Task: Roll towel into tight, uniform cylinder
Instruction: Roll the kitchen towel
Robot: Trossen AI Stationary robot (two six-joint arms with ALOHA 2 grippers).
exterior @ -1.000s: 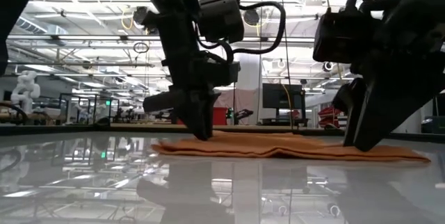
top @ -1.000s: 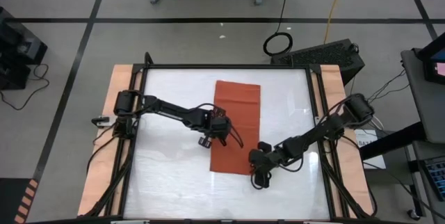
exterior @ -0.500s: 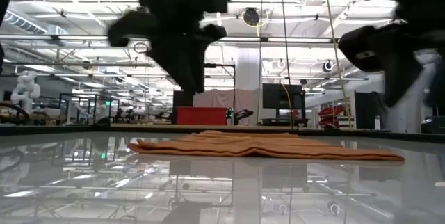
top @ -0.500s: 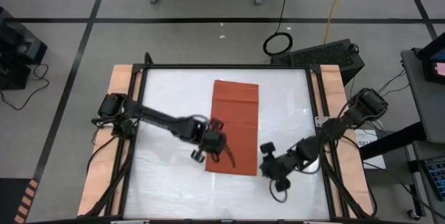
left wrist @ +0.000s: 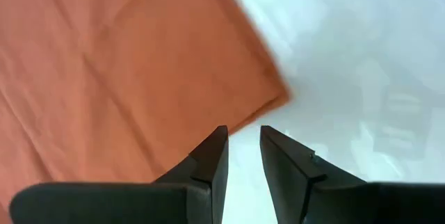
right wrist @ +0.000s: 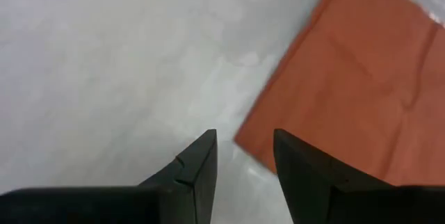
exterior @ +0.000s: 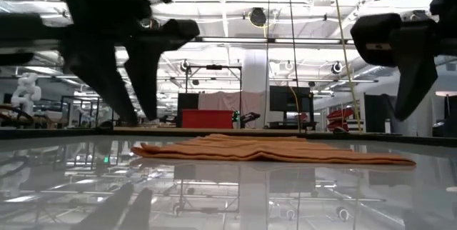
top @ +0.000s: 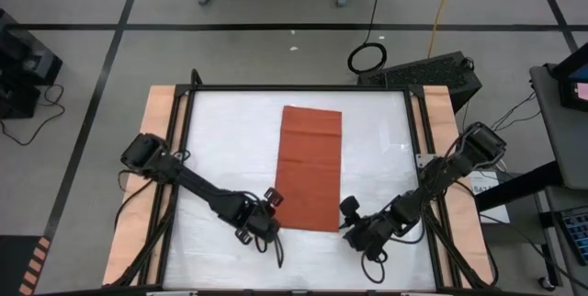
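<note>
The towel (top: 310,167) lies flat and unrolled on the white desk (top: 220,140), a long rust-orange rectangle. The left end effector (top: 266,215) sits just off the towel's near left corner, fingers (left wrist: 212,158) parted by a narrow gap and holding nothing. The right end effector (top: 351,225) sits just off the towel's near right corner, fingers (right wrist: 198,161) somewhat apart, also empty

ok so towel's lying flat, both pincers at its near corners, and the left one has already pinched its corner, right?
Not quite. The left pincer has pinched nothing: the left wrist view shows its fingers apart with white tabletop between them, just short of the towel corner. The rest holds: towel flat, right pincer at the other near corner.
</note>
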